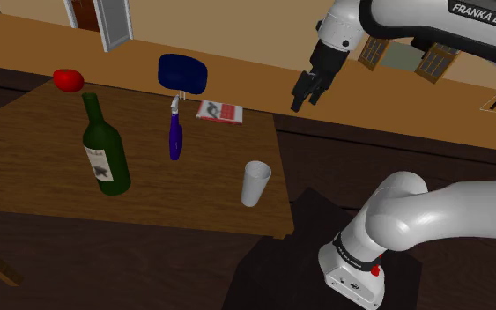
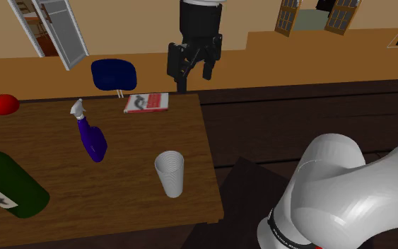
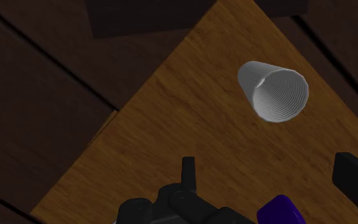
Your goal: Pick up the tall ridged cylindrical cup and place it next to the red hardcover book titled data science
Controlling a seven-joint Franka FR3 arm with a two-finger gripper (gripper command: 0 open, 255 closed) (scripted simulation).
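The ridged pale grey cup (image 1: 255,183) stands upright near the wooden table's (image 1: 34,167) front corner, closest to the stand; I also see it in the second exterior view (image 2: 170,173) and from above in the wrist view (image 3: 274,91). The red book (image 1: 220,112) (image 2: 147,102) lies flat at the table's far edge. My gripper (image 1: 306,92) (image 2: 194,79) hangs open high above the table's far corner, beyond the cup and apart from it. In the wrist view its fingers (image 3: 188,172) stand wide apart with nothing between them.
A purple spray bottle (image 1: 176,132) (image 2: 91,140) stands mid-table to the left of both cup and book. A green wine bottle (image 1: 105,150) stands toward the shoulder view's left, and a red apple-like thing (image 1: 68,80) sits at the far left corner. A blue chair back (image 1: 182,73) rises behind the book.
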